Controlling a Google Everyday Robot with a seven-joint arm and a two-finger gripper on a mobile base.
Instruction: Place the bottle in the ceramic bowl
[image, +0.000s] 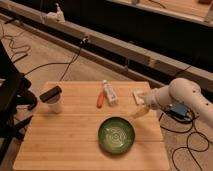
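Note:
The bottle (108, 93), slim and white with a printed label, lies on the wooden table (60, 135) near its far edge, just right of an orange-red sausage-shaped object (100, 99). The green ceramic bowl (116, 134) with pale rings inside sits nearer the front, right of centre, and holds nothing. My gripper (140, 111) hangs over the table's right side, to the right of the bottle and above and right of the bowl. It holds nothing that I can see.
A white cup with a black top (53, 99) stands at the table's left. A small white card-like item (138, 95) lies by the right far edge. Cables (192, 142) trail on the floor around the table. A dark chair (12, 95) stands at the left.

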